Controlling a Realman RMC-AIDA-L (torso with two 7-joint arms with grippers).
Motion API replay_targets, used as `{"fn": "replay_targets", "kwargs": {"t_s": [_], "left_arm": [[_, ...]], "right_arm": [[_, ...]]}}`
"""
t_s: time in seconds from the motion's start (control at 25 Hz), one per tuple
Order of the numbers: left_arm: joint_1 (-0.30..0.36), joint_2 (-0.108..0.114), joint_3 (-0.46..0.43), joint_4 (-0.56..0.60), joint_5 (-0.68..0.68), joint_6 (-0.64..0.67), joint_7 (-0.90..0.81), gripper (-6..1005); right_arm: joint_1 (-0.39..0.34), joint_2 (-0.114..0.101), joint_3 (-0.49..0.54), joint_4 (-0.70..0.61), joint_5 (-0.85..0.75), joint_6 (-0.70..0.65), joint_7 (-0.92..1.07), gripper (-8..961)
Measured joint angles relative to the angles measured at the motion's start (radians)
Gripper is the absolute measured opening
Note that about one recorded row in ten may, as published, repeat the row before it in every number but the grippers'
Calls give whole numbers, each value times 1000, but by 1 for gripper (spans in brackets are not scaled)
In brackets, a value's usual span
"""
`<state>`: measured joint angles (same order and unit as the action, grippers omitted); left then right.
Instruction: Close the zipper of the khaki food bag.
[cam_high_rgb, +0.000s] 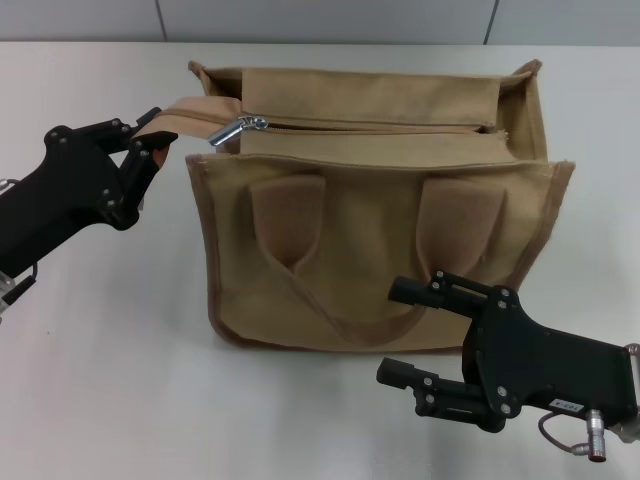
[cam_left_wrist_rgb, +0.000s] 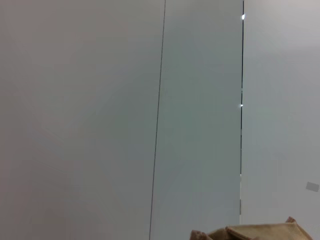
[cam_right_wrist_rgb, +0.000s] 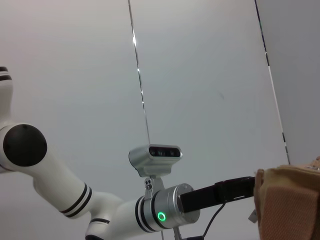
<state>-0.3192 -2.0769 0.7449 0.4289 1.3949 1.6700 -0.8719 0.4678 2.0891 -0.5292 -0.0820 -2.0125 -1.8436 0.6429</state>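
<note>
Head view: the khaki food bag stands on the white table. The left gripper pinches the fabric tab at the zipper's left end, where the pull tab sits. The right gripper hangs spread wide, holding nothing, just before the bag's front.

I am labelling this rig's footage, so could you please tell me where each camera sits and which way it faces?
Head view: above, looking down at the khaki food bag, left gripper and right gripper.
Left wrist view: faces a wall; only bag top, no body.
Right wrist view: faces the robot's left arm.
All three share the bag.
</note>
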Motion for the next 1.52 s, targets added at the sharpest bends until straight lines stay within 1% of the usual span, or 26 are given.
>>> {"fn": "replay_targets", "kwargs": {"t_s": [0.24,0.28,0.32,0.36,0.4,0.44,0.48,0.52,0.56,0.68,0.72,0.76,0.8,0.84,0.92,0.96,1.04,1.08,1.12,1.16,1.28,1.32,1.36,1.4,1.48,1.52], "left_arm": [[-16,0,-4,-44,-21,17,2,27],[-16,0,-4,-44,-21,17,2,27],[-37,-1,-1,-77,-48,39,-3,26],[-45,-1,-1,-90,-54,46,-5,26],[-50,-2,-2,-98,-59,51,-6,26],[-58,-2,-3,-111,-65,60,-7,26],[-66,-2,-4,-122,-72,70,-7,27],[-77,-2,-3,-136,-84,89,-8,27],[-77,-2,-3,-136,-84,89,-8,27],[-104,-3,1,-166,-90,122,-7,27],[-115,-3,1,-176,-90,127,-7,28],[-127,-2,1,-189,-89,131,-7,28],[-140,-2,1,-200,-89,134,-8,28],[-156,-2,1,-207,-88,138,-14,28],[-180,-2,1,-210,-87,137,-51,28],[-180,-2,1,-210,-87,137,-51,28],[-206,-3,-1,-226,-90,126,-93,29],[-206,-3,-1,-226,-90,126,-93,29],[-218,-3,-5,-233,-92,111,-120,29],[-218,-3,-5,-233,-92,111,-120,29],[-236,-3,-4,-232,-89,79,-178,30],[-241,-3,-2,-229,-86,73,-189,30],[-242,-3,-2,-228,-85,72,-191,30],[-244,-3,-2,-225,-85,73,-200,30],[-245,-3,-2,-222,-86,74,-208,30],[-247,-3,-2,-205,-89,80,-247,31]], "right_arm": [[2,0,33,43,5,-12,-1,736],[5,0,48,58,8,-18,-1,736],[6,0,80,88,9,-35,9,736],[6,0,80,88,9,-35,9,736],[4,-1,125,116,10,-64,52,736],[4,-1,125,116,10,-64,52,736],[1,-3,150,122,10,-79,86,736],[-4,-3,193,123,10,-105,169,736],[-4,-3,193,123,10,-105,169,736],[4,-6,241,107,10,-128,327,736],[24,-7,265,81,11,-130,484,736],[24,-7,265,81,11,-130,484,736],[47,-7,282,53,11,-121,626,736],[47,-7,282,53,11,-121,626,736],[85,-6,302,25,11,-91,811,736],[85,-6,302,25,11,-91,811,736],[112,-4,319,32,12,-38,906,736],[112,-4,319,32,12,-38,906,736],[128,-3,322,56,12,-4,930,736],[128,-3,322,56,12,-4,930,736],[156,-2,323,97,12,26,966,736],[176,-2,322,101,12,35,1012,736],[176,-2,322,101,12,35,1012,736],[199,-2,319,100,12,44,1077,736],[208,-2,317,97,11,47,1108,736],[224,-4,315,81,9,57,1175,736]]}}
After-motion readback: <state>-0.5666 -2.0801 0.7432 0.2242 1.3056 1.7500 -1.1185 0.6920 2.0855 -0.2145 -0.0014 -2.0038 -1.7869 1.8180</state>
